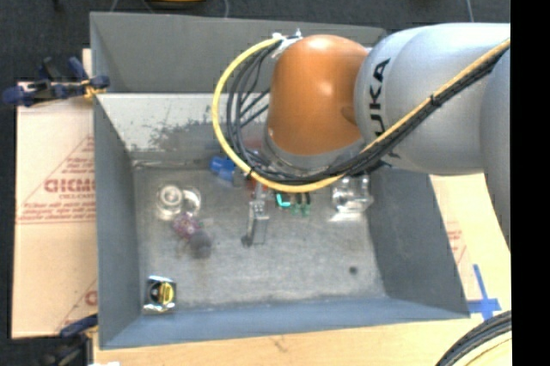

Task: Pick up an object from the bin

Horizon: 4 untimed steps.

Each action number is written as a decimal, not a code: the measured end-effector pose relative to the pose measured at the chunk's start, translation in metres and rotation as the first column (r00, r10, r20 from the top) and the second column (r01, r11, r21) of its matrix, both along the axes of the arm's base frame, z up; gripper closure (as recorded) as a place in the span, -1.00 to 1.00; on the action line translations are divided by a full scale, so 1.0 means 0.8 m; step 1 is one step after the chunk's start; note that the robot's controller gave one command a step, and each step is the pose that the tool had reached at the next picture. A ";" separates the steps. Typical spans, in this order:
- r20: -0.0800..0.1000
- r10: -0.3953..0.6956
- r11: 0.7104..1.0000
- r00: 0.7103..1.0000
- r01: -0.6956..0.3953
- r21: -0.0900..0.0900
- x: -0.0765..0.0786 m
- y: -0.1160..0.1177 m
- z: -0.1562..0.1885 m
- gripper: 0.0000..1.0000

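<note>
Camera view: I've got the gripper (254,225) down low over the middle of the grey metal bin (113,210), beneath the arm's orange cover (314,94), and I can't tell whether it's wide or narrow. Nearest to it, toward the left wall, lies a small dark grey lump (200,246), with a crumpled purple piece (184,225) just beside that and a clear round glassy piece (176,201) beyond. A small teal-green thing (290,202) sits near the gripper, a blue thing (222,169) by the far wall, a clear plastic piece (351,201) toward the right wall, and a yellow-and-black tape measure (161,293) in the near left corner.
</note>
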<state>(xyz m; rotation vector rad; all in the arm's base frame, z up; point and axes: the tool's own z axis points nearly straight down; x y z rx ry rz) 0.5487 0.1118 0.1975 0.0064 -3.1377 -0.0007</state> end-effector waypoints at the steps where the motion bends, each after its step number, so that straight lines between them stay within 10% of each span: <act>1: 0.012 0.539 0.842 0.842 -0.539 -0.003 0.028 0.071 -0.158 -1.00; 3: 0.010 0.976 0.216 0.215 -0.976 -0.005 0.032 0.091 -0.121 -1.00; 4: 0.005 0.975 -0.222 -0.222 -0.975 0.000 0.030 0.080 -0.160 -1.00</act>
